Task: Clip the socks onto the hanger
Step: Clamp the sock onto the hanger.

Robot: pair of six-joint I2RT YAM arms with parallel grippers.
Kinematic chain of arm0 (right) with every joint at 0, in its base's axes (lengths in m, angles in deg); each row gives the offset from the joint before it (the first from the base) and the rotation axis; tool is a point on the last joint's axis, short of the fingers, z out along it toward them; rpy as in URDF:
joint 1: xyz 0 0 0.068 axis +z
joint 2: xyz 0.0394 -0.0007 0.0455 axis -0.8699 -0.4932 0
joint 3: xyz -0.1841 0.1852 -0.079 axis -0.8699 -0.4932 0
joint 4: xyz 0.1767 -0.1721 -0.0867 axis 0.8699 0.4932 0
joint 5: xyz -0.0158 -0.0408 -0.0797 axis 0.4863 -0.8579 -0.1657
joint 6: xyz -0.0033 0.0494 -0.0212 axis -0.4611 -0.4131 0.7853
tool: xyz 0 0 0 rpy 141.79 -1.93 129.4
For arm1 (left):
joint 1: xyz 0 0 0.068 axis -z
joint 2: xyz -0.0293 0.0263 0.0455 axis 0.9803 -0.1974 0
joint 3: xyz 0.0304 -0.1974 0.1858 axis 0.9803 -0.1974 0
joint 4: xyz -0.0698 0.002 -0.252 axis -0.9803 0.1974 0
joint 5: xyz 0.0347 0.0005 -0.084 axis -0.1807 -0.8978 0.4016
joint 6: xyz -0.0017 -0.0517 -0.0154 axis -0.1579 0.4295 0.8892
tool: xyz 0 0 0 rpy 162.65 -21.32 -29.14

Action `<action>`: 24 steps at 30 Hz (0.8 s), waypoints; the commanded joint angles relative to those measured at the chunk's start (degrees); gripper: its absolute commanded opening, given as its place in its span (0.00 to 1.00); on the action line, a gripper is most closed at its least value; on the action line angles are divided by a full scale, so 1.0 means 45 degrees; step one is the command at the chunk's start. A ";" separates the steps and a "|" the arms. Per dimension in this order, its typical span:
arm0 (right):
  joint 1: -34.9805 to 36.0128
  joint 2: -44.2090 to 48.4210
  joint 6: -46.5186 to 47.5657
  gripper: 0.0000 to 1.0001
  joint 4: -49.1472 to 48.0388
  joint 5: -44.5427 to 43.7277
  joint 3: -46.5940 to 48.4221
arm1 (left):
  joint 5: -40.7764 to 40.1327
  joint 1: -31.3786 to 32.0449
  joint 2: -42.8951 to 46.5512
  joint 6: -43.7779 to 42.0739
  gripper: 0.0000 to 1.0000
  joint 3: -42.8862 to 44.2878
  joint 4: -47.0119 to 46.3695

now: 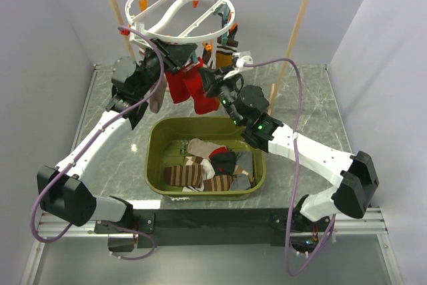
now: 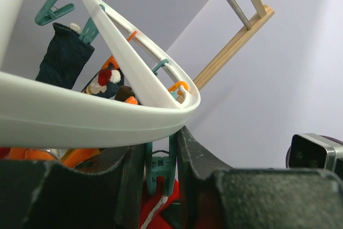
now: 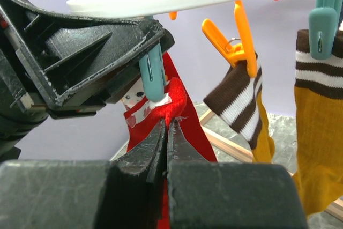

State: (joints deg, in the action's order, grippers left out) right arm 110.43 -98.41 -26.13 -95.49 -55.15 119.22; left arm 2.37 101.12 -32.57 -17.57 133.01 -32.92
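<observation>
Red sock at the clip: both grippers working under the hanger's near rim.
Desk (image 1: 310, 91) carries an olive tub (image 1: 157, 145) w/ the spare socks (image 1: 200, 171); above it the white ring hanger (image 2: 80, 116) hangs off the wooden rack (image 1: 300, 18), several socks clipped on. Your L gripper (image 2: 161, 156) is clamped on a teal clip (image 3: 153, 76) under the rim, prob. squeezing it so its mouth gapes. R gripper (image 3: 167, 127) is pinched tight on the red sock (image 3: 179, 97) near its top edge, holding it up at the clip's mouth so fabric can feed in. Sock touches the clip; can't tell if it's bitten. Next, I'd judge: push the edge in, then ease L off.
</observation>
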 commanded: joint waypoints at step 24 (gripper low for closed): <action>-0.0207 -0.0166 0.0124 0.00 -0.1615 -0.0058 0.0937 | 0.0671 0.0000 0.0737 0.0479 0.25 -0.0494 -0.1224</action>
State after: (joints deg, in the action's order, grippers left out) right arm 109.92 -99.33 -25.37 -98.03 -55.13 120.27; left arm 2.87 100.92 -31.76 -15.75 131.24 -35.28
